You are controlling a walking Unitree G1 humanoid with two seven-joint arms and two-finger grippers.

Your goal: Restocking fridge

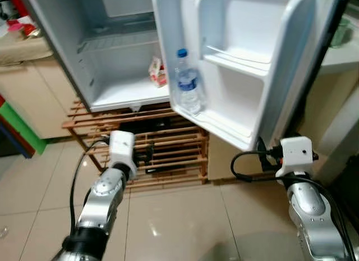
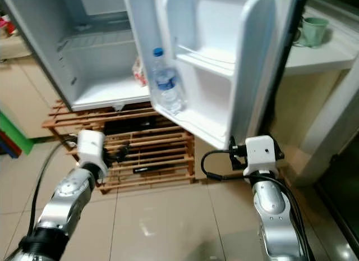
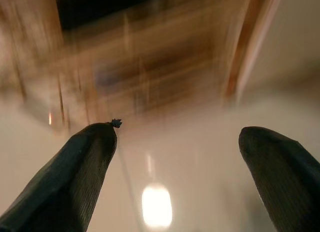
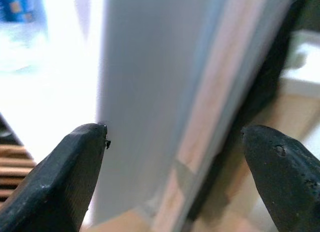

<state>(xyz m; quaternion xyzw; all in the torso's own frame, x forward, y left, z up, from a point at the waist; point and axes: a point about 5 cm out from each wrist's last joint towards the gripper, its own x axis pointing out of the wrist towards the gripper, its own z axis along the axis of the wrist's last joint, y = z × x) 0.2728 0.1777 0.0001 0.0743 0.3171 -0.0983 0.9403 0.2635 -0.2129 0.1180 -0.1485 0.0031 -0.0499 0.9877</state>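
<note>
Fridge open, both grippers empty and low

Grippers first: left gripper (image 3: 175,177) has its two black fingers spread wide with nothing between them, pointed at the glossy beige tiled floor (image 1: 179,221) and the lower slats of the slatted wooden rack (image 1: 168,154). That wrist view is motion-blurred, so the arm is likely moving. In the head views the silver left arm (image 1: 104,196) sits just in front of the rack's front edge.

Right gripper (image 4: 172,177) is also splayed and holding nothing. Its fingers straddle the outer edge of the white fridge door (image 1: 241,64) without touching it, as far as I can tell. Silver right arm (image 1: 305,205) sits below the door's bottom outer corner, probably staged there to steady or swing the door.

Small white fridge (image 1: 106,53) stands on top of the rack, which keeps its floor at a reachable height. Door hangs wide open.

Stock so far: clear plastic water bottle with a blue cap (image 1: 187,84) stands upright at the hinge-side end of the door's bottom shelf, where the front rail should keep it from tipping. A small red-and-white packet (image 1: 157,72) lies on the fridge floor near its door-side edge. Door's upper shelf (image 1: 235,62) carries nothing.

Judgement: mid-task, between items. Next item needs fetching. Main risk is clipping the door with the right arm while turning away.

Far right: pale green cup (image 2: 312,31) on a white ledge (image 2: 320,56), unrelated.
</note>
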